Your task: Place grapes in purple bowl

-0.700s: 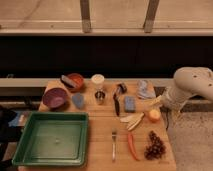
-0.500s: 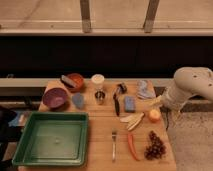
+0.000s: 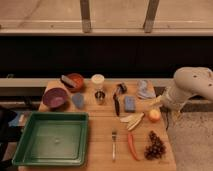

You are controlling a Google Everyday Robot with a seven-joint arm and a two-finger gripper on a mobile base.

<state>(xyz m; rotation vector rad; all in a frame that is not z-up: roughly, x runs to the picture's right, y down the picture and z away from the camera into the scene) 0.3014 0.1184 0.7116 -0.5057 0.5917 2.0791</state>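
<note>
End effector (image 3: 158, 103) by fruit (image 3: 154, 115); carrot (image 3: 132, 146) beside grapes (image 3: 155, 145)

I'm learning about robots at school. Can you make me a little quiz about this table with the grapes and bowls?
1. True or false: the grapes are already in the purple bowl.
2. What lies closest beside the grapes? A) the carrot B) the blue sponge C) the white cup
3. The gripper hangs at the edge of the table, near the round orange fruit. Which is closer to it, the grapes or the purple bowl?

Key: 1 false, they lie on the table, far across from the bowl. 2 A. 3 the grapes.
</note>
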